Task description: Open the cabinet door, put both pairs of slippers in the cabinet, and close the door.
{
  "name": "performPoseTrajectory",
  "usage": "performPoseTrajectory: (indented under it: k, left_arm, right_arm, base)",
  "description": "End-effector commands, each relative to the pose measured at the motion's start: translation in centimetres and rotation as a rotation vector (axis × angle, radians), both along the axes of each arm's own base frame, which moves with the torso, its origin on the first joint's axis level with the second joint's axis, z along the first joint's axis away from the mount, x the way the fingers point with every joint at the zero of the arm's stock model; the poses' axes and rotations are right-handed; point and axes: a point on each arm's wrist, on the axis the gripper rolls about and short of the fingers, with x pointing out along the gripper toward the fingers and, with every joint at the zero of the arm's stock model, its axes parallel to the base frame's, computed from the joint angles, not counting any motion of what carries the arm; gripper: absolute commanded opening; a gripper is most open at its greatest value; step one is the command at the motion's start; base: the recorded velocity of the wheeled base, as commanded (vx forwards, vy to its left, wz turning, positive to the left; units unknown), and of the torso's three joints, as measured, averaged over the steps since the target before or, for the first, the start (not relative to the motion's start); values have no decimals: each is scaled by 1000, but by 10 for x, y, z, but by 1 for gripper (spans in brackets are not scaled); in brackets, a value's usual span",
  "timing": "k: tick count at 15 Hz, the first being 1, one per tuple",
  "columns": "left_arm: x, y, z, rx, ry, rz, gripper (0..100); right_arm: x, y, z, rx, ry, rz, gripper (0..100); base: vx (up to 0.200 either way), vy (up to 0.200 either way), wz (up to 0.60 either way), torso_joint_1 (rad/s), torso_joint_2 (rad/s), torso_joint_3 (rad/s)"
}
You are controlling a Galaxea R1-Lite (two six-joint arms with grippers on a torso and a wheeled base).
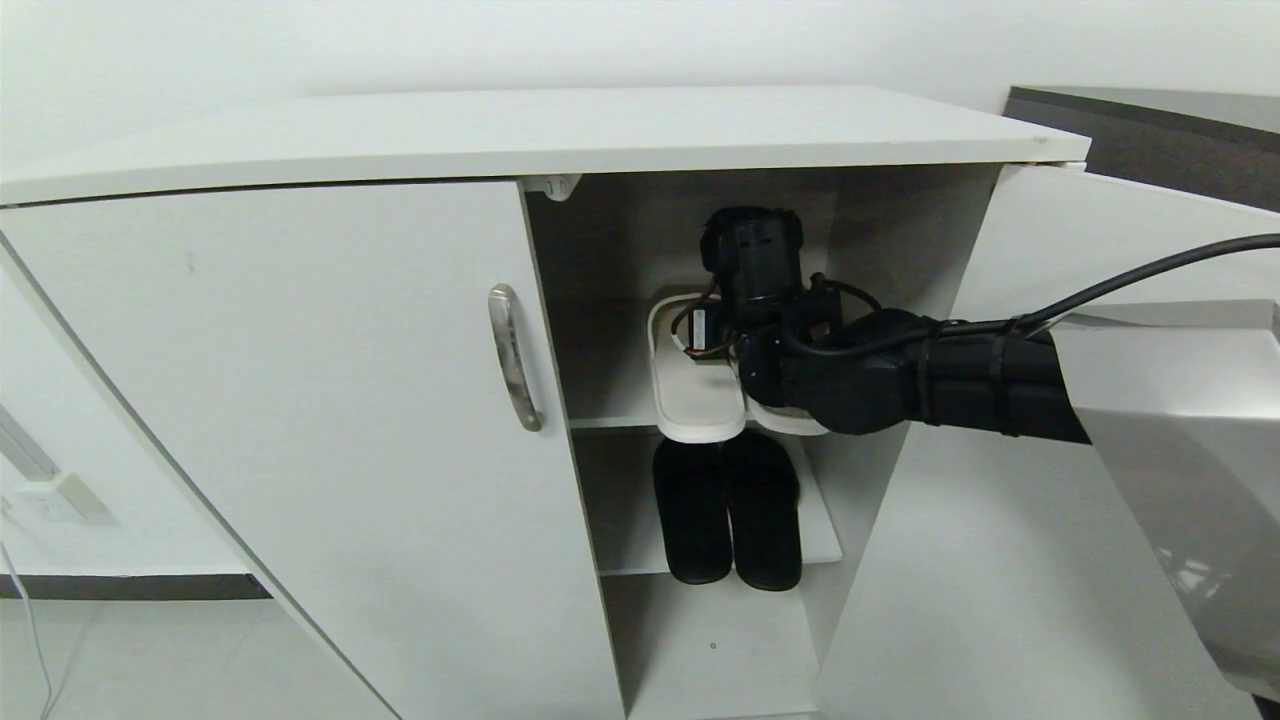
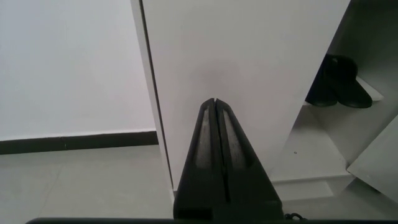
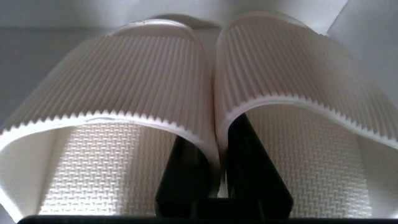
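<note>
Cabinet shelf [image 1: 608,398], white slippers [image 1: 695,395] half hidden behind arm [image 1: 950,385]

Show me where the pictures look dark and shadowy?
Head view: the cabinet top shades its inside, darkest at the back. Right wrist view: bright white slippers, dim wall behind. Left wrist view: the door is evenly lit.

White slippers [image 1: 697,400] and my right arm [image 1: 900,385] crowded the upper shelf [image 1: 605,405]; gap was left of them. Black slippers [image 1: 730,510] blocked the middle shelf. Bottom bay [image 1: 710,640] was free. Shut left door [image 1: 300,420] barred that side.
</note>
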Motion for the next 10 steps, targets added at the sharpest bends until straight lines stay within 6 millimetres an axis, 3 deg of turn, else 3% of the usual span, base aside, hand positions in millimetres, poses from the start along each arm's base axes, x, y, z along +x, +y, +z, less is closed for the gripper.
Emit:
performPoseTrajectory:
  k: [1,5,6,10]
  left_arm:
    - [0,0,0,0,2,0,0]
    - [0,0,0,0,2,0,0]
    - [0,0,0,0,2,0,0]
    - [0,0,0,0,2,0,0]
  right_arm:
    - [2,0,-3,-3,3,-4,0]
    - [3,1,-6,-6,8,-5,0]
    - [3,1,-6,-6,8,-5,100]
    - [-6,-1,-4,-16,20,4,100]
  base:
    - [0,0,0,0,0,0]
    - [0,0,0,0,0,0]
    - [0,0,0,0,0,0]
    - [0,0,0,0,0,0]
